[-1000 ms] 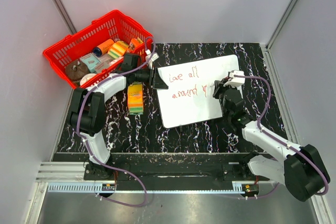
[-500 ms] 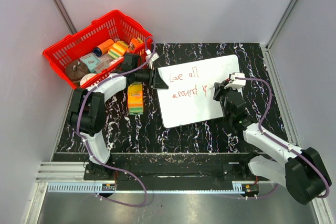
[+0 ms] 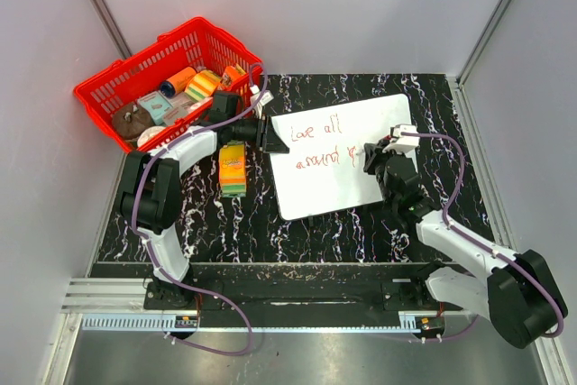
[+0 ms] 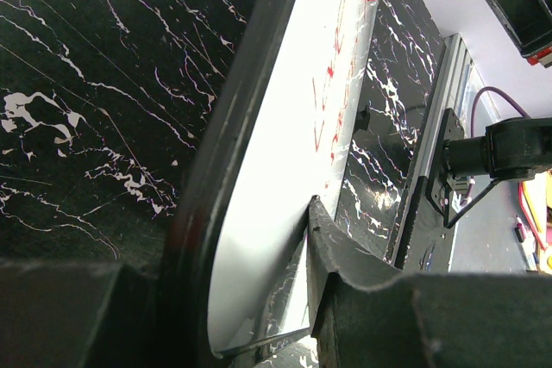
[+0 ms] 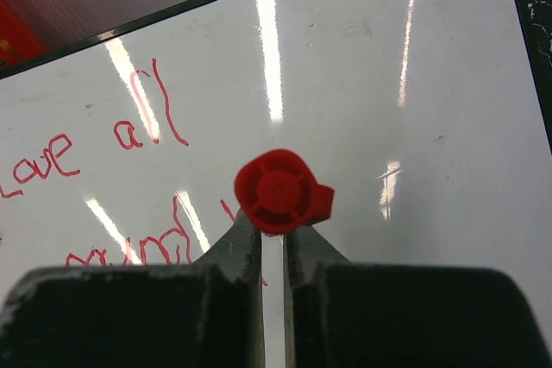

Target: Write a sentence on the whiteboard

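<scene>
Right gripper [image 5: 272, 234] has edged left — clamped on pen [image 5: 280, 191], tip at sentence [image 3: 317, 143] end. Left gripper [image 4: 266, 239] pinches whiteboard [image 3: 335, 182] edge, part-open — steadying it raised above table [image 3: 424, 96] for writing.

Bright, even overhead light streaks glare across the whiteboard [image 5: 466, 152], and the left fingers [image 4: 371, 303] blur up close.
</scene>
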`<state>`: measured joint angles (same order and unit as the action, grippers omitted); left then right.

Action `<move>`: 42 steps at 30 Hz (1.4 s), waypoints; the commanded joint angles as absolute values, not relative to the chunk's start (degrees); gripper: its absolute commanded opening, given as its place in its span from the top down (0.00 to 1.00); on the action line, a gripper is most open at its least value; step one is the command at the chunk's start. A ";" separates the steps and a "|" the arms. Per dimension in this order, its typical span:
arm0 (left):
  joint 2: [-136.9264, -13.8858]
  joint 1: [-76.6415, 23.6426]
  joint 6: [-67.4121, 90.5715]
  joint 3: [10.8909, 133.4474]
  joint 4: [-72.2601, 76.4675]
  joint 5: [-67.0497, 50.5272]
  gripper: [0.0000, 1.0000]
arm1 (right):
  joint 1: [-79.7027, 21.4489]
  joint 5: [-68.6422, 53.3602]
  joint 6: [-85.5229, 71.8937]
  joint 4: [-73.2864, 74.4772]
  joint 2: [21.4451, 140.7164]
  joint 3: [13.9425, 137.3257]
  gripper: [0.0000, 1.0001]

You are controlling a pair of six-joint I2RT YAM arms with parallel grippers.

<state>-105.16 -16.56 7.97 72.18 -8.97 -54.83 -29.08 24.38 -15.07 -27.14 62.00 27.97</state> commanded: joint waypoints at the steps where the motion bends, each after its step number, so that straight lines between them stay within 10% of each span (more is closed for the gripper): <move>1: -107.84 -18.28 -10.64 71.02 -6.77 -33.93 1.00 | -28.83 21.45 -16.35 -25.05 61.26 27.60 1.00; 42: -107.84 -18.46 -10.81 70.93 -6.77 -33.75 1.00 | -28.57 26.62 -14.86 -26.28 56.87 29.01 1.00</move>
<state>-105.16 -16.71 7.79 72.23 -8.93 -54.59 -29.06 25.80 -15.64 -23.22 61.32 30.06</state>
